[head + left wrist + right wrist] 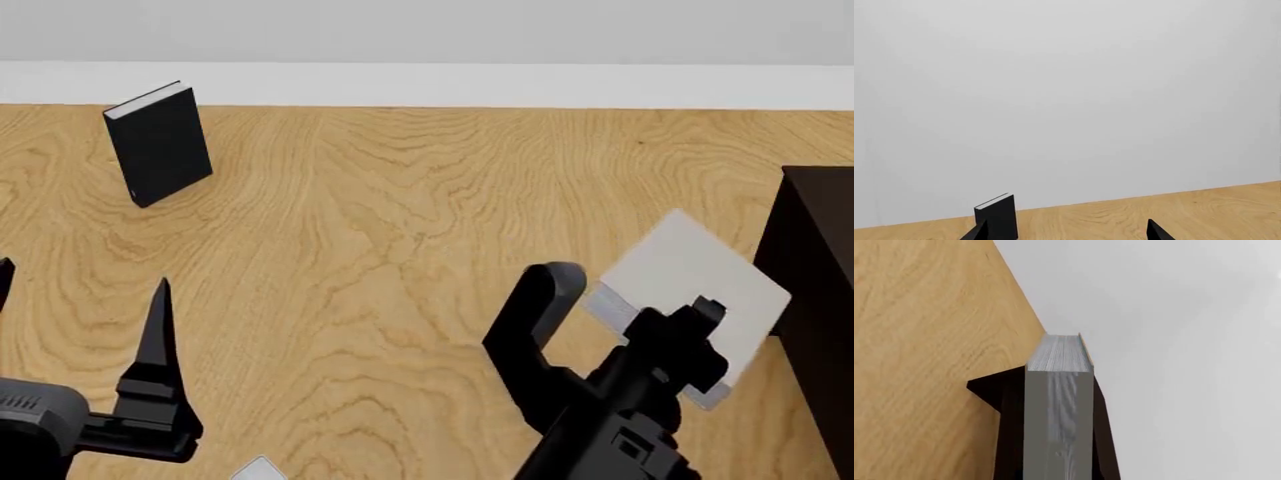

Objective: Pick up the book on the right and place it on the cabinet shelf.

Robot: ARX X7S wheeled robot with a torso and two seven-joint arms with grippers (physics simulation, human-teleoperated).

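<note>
The light-grey book (687,272) is lifted off the wooden floor, and my right gripper (663,325) is shut on its lower edge. It hangs tilted just left of the very dark cabinet (817,262) at the right edge; no shelf board shows. In the right wrist view the book (1058,405) is edge-on, grey spine toward the camera, with the dark cabinet (1006,405) right behind it. My left gripper (80,300) is open and low at the left, holding nothing; its fingertips (1158,231) frame bare floor.
A smaller black book (160,143) stands upright at the far left near the white wall; it also stands in front of the left gripper, black book (997,217). A light-grey corner (260,468) pokes in at the bottom edge. Wooden floor (400,230) lies between.
</note>
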